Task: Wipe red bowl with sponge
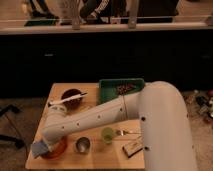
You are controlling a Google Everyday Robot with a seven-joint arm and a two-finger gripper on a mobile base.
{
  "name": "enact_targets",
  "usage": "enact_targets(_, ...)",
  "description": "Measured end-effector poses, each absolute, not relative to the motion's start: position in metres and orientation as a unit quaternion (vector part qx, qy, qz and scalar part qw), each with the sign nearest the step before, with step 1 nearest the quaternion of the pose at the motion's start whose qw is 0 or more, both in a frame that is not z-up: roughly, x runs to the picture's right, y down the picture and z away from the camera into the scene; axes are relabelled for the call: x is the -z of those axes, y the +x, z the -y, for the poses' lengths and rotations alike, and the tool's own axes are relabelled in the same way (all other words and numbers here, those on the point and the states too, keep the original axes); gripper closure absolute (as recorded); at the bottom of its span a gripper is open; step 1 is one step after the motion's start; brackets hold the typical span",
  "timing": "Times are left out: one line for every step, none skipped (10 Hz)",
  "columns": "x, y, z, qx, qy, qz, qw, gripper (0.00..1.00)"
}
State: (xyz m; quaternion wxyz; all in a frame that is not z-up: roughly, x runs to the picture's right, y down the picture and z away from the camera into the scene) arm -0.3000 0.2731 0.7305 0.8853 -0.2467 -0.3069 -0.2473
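Note:
The red bowl (58, 148) sits at the front left corner of the wooden table (100, 159); only part of its orange-red rim shows. The blue-grey sponge (40, 148) rests on the bowl's left side. My white arm reaches from the right across the table down to it. My gripper (44, 142) is right at the sponge, over the bowl, hidden behind my wrist.
A steel cup (82, 145) stands just right of the red bowl, a green cup (107, 134) further right. A brown-maroon bowl (72, 97) with a white-handled utensil sits at the back left, a green tray (120, 89) at the back, a dark labelled object (132, 148) at the front right.

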Motion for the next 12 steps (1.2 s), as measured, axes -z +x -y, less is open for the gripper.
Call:
enact_targets(-0.723, -0.3, -0.282, 0.255, -0.256, 0.315, 0.878, 0.95)
enact_targets(-0.719, -0.296, -0.287, 0.259, -0.262, 0.316, 0.874, 0.95)
enact_targets(-0.717, -0.289, -0.289, 0.262, -0.268, 0.313, 0.873, 0.95)
enact_targets(-0.719, -0.276, -0.288, 0.262, -0.274, 0.306, 0.874, 0.95)
enact_targets(-0.723, -0.267, -0.286, 0.259, -0.277, 0.298, 0.876, 0.95)
enact_targets(-0.728, -0.259, -0.282, 0.257, -0.278, 0.287, 0.88, 0.95)
enact_targets(-0.733, -0.255, -0.278, 0.255, -0.277, 0.278, 0.883, 0.95)
enact_targets(-0.74, -0.252, -0.273, 0.252, -0.275, 0.269, 0.888, 0.95)
enact_targets(-0.746, -0.251, -0.268, 0.248, -0.272, 0.261, 0.892, 0.95)
enact_targets(-0.751, -0.253, -0.263, 0.248, -0.266, 0.258, 0.895, 0.95)
enact_targets(-0.755, -0.258, -0.261, 0.248, -0.26, 0.258, 0.897, 0.95)
enact_targets(-0.756, -0.264, -0.259, 0.247, -0.254, 0.261, 0.898, 0.95)
